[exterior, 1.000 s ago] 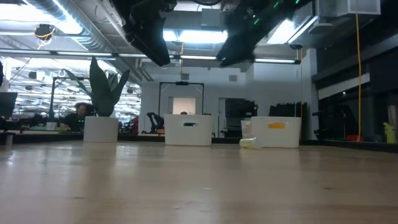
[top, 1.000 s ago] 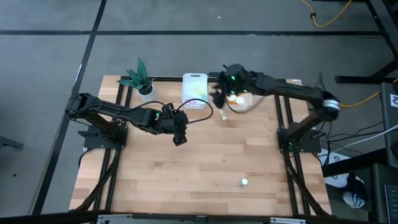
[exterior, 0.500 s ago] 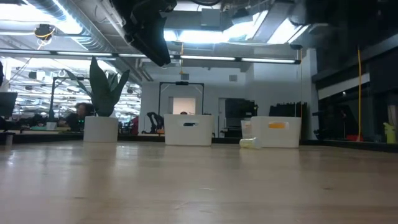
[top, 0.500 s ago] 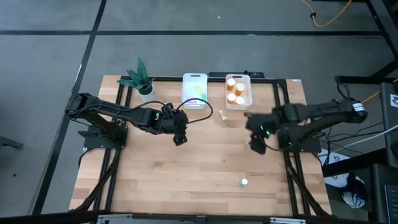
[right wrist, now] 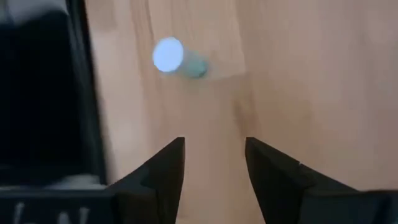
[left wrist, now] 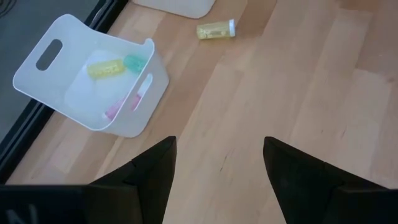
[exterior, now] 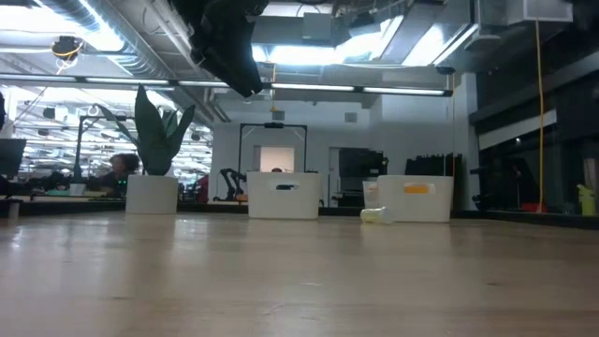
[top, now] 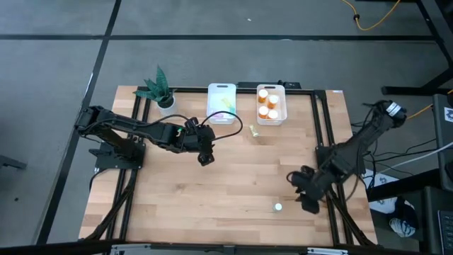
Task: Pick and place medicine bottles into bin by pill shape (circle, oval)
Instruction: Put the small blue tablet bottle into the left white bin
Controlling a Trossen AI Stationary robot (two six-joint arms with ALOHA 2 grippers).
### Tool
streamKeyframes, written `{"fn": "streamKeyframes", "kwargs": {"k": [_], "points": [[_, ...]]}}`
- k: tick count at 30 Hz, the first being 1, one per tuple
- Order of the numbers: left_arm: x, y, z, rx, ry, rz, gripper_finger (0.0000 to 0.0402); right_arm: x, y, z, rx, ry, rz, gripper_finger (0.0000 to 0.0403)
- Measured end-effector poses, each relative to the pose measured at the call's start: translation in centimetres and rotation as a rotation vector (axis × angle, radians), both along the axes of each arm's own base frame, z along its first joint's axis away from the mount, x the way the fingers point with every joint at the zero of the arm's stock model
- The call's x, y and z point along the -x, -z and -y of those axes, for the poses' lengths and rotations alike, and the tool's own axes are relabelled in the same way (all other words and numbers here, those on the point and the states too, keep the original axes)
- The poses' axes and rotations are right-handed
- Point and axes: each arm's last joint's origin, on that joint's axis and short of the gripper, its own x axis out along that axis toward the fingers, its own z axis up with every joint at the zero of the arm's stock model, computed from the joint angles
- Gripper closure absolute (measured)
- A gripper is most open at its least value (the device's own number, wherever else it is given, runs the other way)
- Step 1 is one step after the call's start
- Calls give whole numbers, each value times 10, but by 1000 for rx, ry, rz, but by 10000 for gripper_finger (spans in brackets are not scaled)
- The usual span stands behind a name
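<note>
Pale greenish-white small bottle [top: 278, 207] lies on the wooden bench [top: 226, 191] near its front edge — just beside the right hand [top: 309, 205], fingers apart, empty; the left hand [top: 204, 159], also apart, hangs much farther off.

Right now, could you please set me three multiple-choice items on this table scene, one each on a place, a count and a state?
1. Where does the small pale bottle with the white cap stand?
A. in a bin
B. on the bare wood near the right hand
C. beside the plant

2. How many orange bottles with white caps lie in the right white plastic bin?
A. one
B. four
C. six

3. How is the left hand?
A. open and empty
B. shut on a bottle
C. shut on the bin

Answers: 1 B, the high view shows it alone on the wood; 2 B, four white caps show in that bin; 3 A, the left wrist view shows spread fingers with only wood between.
</note>
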Motion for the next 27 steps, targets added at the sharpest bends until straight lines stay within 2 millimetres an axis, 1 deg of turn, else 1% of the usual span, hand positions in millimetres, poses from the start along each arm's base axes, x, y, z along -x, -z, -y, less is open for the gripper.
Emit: {"fn": "streamKeyframes", "kwargs": {"k": [2,4,7,11,14,18,23,27], "points": [[0,0,0,0,0,0,168,2,5,-6,123,-101,71,239],[0,0,0,0,0,0,168,3,11,-14,188,-145,93,242],[0,0,0,1,0,3,168,5,23,-24,237,-212,58,244],[-1,-1,0,3,0,19,168,3,40,-33,298,-235,18,235],[-2,-1,0,1,3,19,168,-2,49,-40,298,-234,20,215],[-2,-1,0,-15,24,6,168,-13,57,-47,266,-216,54,175],[-2,-1,0,-34,50,-8,168,-25,65,-48,307,-233,112,127],[-2,-1,0,-34,51,-9,168,-36,71,-48,311,-254,143,113]]}}
